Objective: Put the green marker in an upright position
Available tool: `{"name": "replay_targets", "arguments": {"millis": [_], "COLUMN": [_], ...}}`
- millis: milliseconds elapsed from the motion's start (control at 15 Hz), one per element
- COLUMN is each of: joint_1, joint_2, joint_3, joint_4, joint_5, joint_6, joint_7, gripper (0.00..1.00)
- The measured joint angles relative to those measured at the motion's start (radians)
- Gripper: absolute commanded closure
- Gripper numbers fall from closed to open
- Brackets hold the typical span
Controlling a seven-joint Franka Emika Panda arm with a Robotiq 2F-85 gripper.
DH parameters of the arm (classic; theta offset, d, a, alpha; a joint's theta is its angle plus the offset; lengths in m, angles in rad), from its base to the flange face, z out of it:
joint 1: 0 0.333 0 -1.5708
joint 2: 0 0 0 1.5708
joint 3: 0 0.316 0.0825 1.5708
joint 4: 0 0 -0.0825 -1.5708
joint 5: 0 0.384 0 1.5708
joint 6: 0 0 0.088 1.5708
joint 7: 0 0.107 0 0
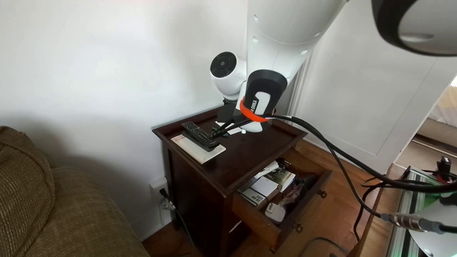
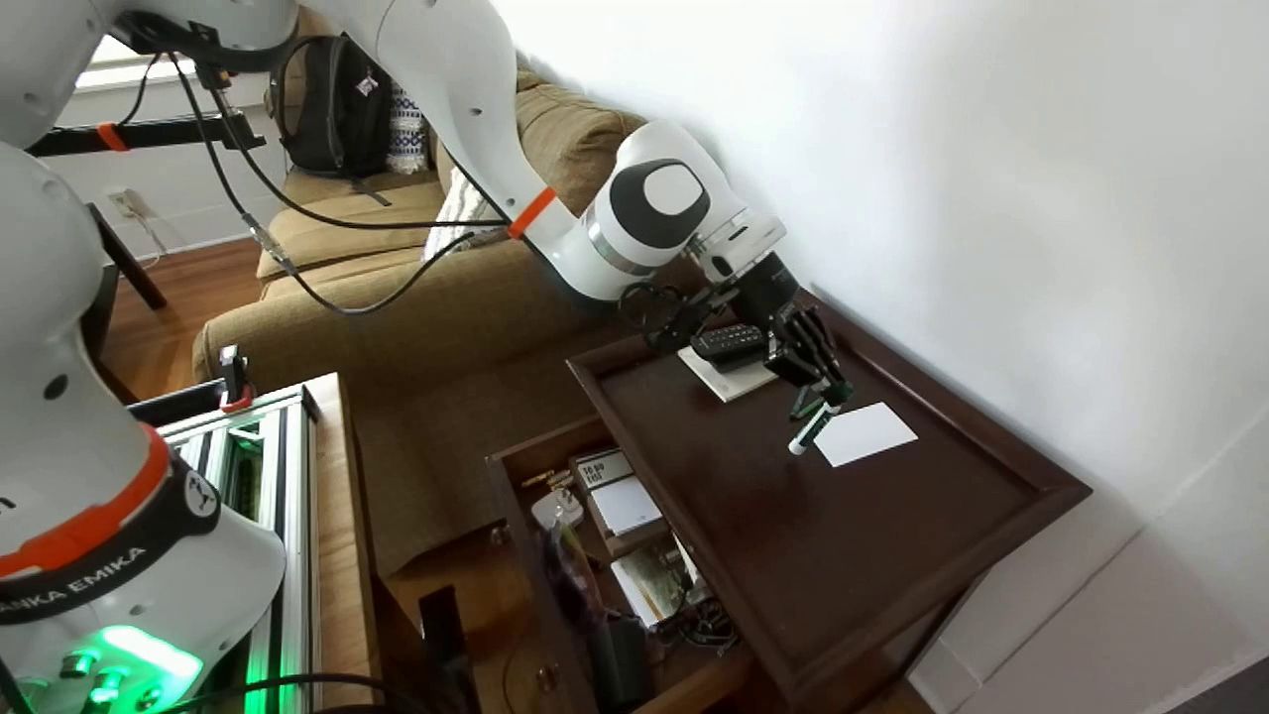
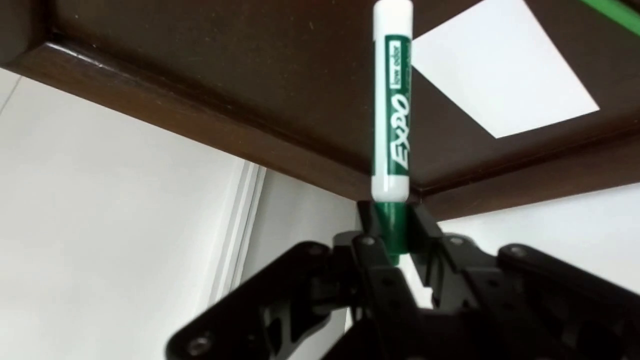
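The green marker has a white barrel with a green Expo label and a green cap. In the wrist view my gripper is shut on the cap, with the barrel pointing away from the fingers. In an exterior view the marker slants down from the fingertips, its white end lowest, over the dark tabletop. I cannot tell whether that end touches the surface. In the exterior view from behind the arm, the arm mostly hides the gripper.
White paper lies beside the marker. A black remote rests on a pale booklet. Another green item lies near the paper. The cabinet's drawer is open and filled. A wall and a raised table rim border the top.
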Motion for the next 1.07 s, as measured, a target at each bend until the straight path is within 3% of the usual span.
{"name": "replay_targets", "arguments": {"millis": [1067], "joint_1": [0.098], "joint_2": [0.24], "joint_3": [-0.041], "joint_4": [0.009], "joint_5": [0.091], "joint_6": [0.0], "joint_7": [0.111], "gripper": [0.95]}}
